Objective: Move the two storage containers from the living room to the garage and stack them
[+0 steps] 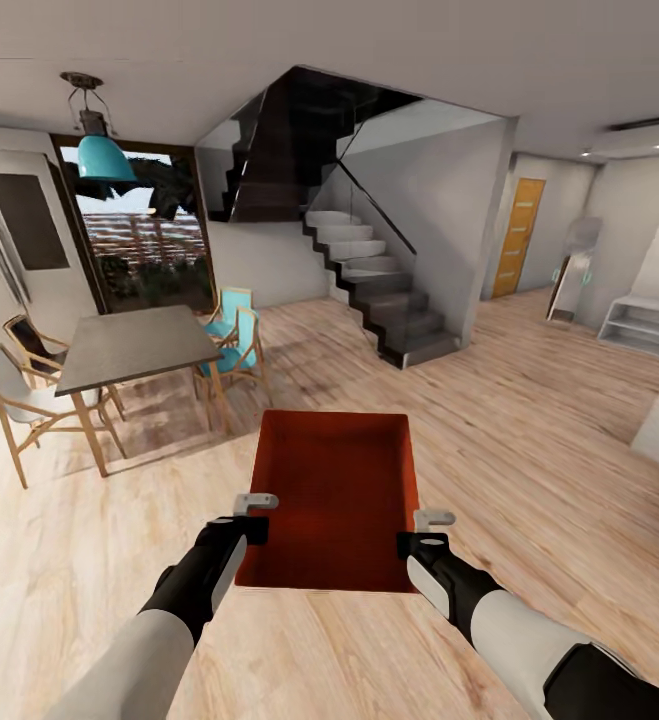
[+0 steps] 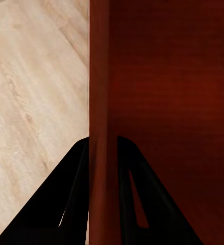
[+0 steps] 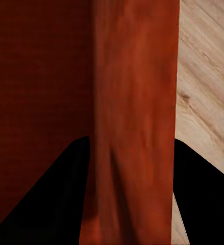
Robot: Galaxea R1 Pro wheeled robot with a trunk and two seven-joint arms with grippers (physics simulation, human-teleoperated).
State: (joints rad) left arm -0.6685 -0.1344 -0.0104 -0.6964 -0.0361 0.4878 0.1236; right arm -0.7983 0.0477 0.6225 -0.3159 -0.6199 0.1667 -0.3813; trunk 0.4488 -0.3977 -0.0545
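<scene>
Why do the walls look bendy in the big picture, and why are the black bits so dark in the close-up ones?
Head view: a wide lens bows the edges and stretches the arms; the container looks evenly lit. Left wrist view: the left hand has black fingers astride the container's wall, showing no detail. Right wrist view: the right hand looks the same, black around a brighter orange wall.

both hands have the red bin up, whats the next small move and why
Probably turn right in place on the light wood-plank floor toward the orange door past the staircase. The red-orange open plastic bin is held off the floor, the left hand and right hand each clamped on a side wall, and no concrete garage floor is in sight.
</scene>
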